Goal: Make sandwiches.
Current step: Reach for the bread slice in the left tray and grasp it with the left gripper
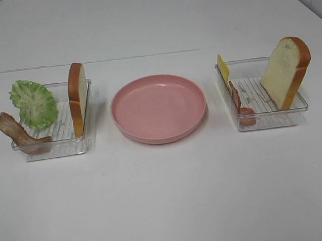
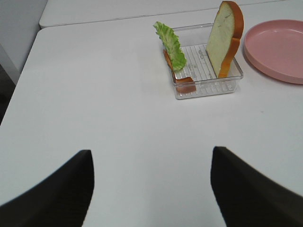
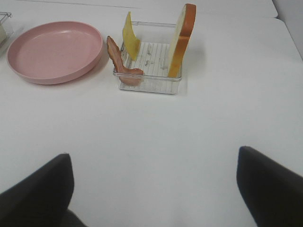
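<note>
The near half of the white table (image 1: pixel 169 205) lies bare from side to side, so the front approach is free. The pink plate (image 1: pixel 158 106) in the middle holds nothing, and a narrow lane of table runs on each side between it and the trays. In the left clear tray (image 1: pixel 55 149), the upright left bread slice (image 1: pixel 78 97) walls off the plate side. The lettuce leaf (image 1: pixel 34 103) and left bacon strip (image 1: pixel 15 131) crowd the outer side, leaving a slot of ribbed floor between. In the right clear tray (image 1: pixel 267 123), the cheese slice (image 1: pixel 222 68) and right bacon strip (image 1: pixel 237 99) line the plate side. The leaning right bread slice (image 1: pixel 284 71) blocks the outer side, and the middle is open from above.
</note>
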